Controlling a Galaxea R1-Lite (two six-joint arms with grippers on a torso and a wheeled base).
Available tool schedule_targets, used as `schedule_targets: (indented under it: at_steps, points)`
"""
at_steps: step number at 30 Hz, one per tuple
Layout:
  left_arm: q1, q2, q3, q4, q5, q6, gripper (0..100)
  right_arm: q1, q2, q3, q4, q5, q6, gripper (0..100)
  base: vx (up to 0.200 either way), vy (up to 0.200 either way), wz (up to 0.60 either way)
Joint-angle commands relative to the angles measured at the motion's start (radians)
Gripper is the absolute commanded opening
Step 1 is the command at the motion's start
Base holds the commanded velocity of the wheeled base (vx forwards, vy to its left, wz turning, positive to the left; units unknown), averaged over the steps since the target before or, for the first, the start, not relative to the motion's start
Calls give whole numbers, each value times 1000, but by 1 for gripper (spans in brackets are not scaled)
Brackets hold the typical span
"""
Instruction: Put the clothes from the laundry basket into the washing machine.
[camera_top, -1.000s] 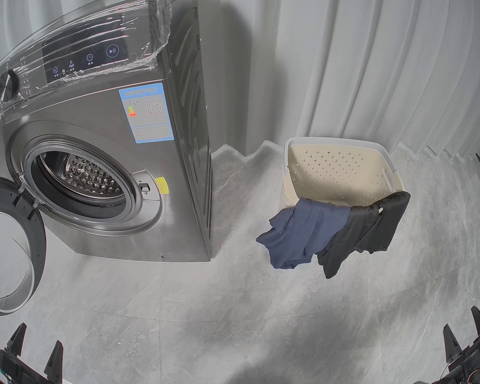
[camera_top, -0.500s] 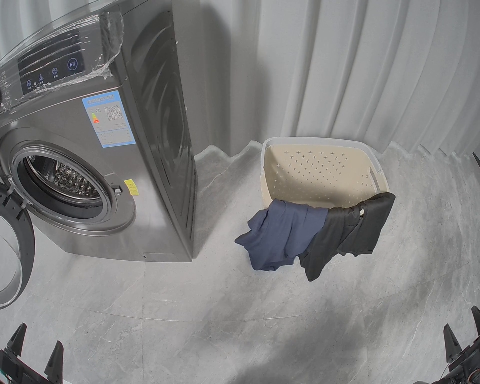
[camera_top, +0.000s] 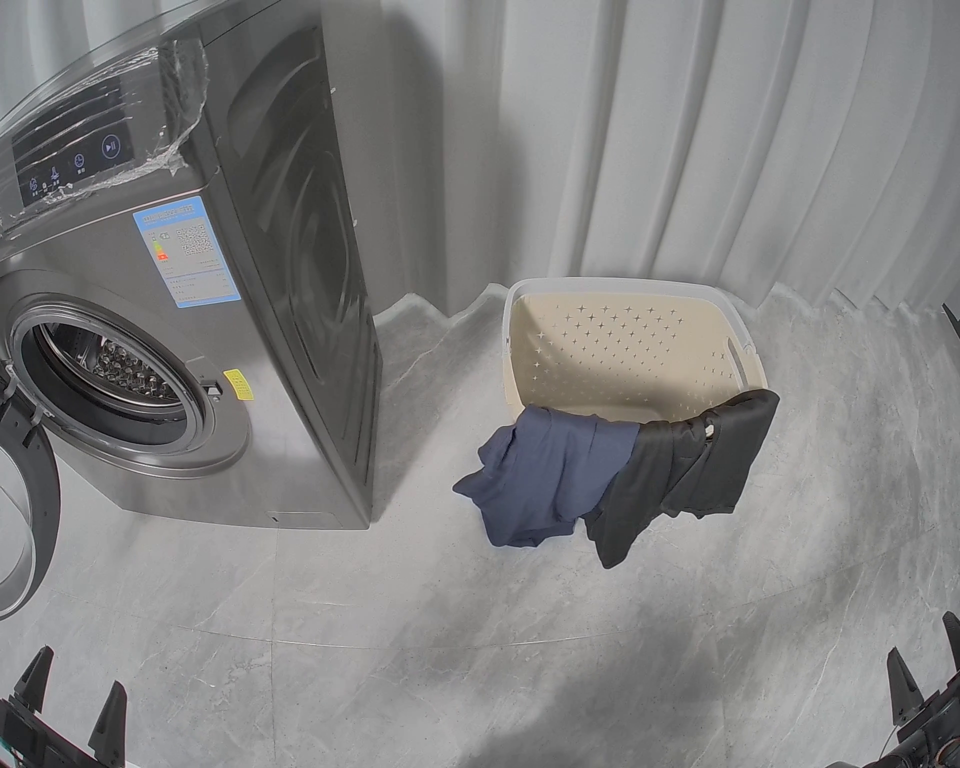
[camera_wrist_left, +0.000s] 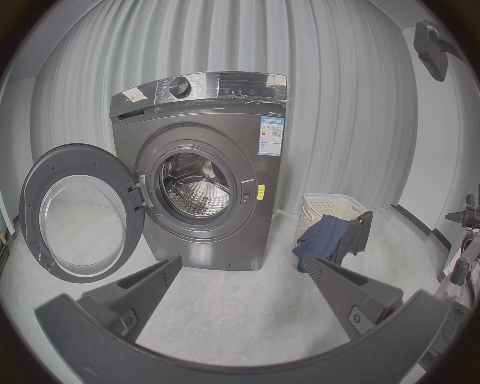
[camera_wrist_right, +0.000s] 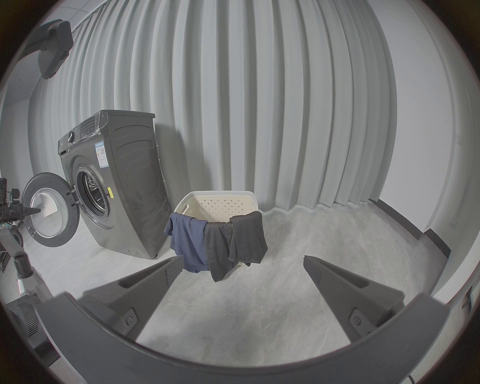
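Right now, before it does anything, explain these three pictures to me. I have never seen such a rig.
This is a wheeled robot with two arms, each ending in a two-fingered pincer. One picture looks down from a camera on its head; the other two come from cameras on its wrists, so the dark prongs in front are the left pincer and the right pincer, both open and holding nothing. On the grey floor stands a washing machine with its round door swung open, and beside it a cream laundry basket. A blue garment and a black garment hang over the basket's near rim. The job is to put them in the machine.
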Motion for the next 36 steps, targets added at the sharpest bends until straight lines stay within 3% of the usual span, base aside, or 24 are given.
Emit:
schedule_targets:
  at_steps: [1,8,17,29,36]
  points:
    - [0,-12,13,0,0,-1,100,2,-9,18,-1,0,-1,100,0,-200,0]
    - [0,-12,15,0,1,-1,100,0,-9,18,-1,0,-1,100,0,-200,0]
    - [0,-12,13,0,0,-1,100,0,-9,18,-1,0,-1,100,0,0,0]
    - [0,-12,13,0,1,-1,100,0,-9,18,-1,0,-1,100,200,0,0]
    - [0,-12,13,0,1,1,100,0,-9,18,-1,0,-1,100,0,-29,0]
